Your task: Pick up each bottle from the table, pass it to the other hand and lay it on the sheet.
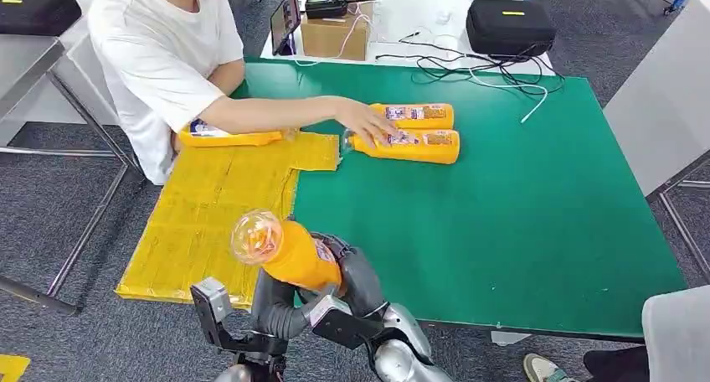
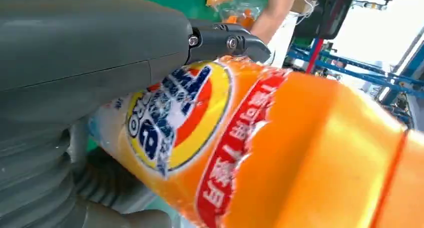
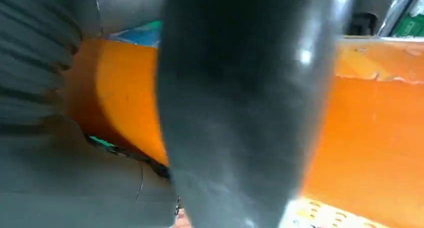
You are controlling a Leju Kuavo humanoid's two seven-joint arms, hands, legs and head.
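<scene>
An orange bottle (image 1: 295,259) with a clear round cap is held above the table's front edge, beside the yellow sheet (image 1: 209,210), cap tilted up to the left. My left hand (image 1: 273,305) is open against it from below and my right hand (image 1: 358,275) clasps its base end. In the left wrist view the labelled bottle (image 2: 300,153) lies against my left hand (image 2: 90,53). In the right wrist view a thick thumb of my right hand (image 3: 240,103) crosses the orange bottle (image 3: 375,128). Two more bottles (image 1: 416,113) (image 1: 414,146) lie on the green table (image 1: 519,223). Another bottle (image 1: 230,136) lies at the sheet's far edge.
A person in a white shirt (image 1: 159,55) sits at the far left, one hand (image 1: 368,122) resting on the nearer lying bottle. Behind the green table are a cardboard box (image 1: 335,34), a black case (image 1: 509,26) and loose cables (image 1: 486,72).
</scene>
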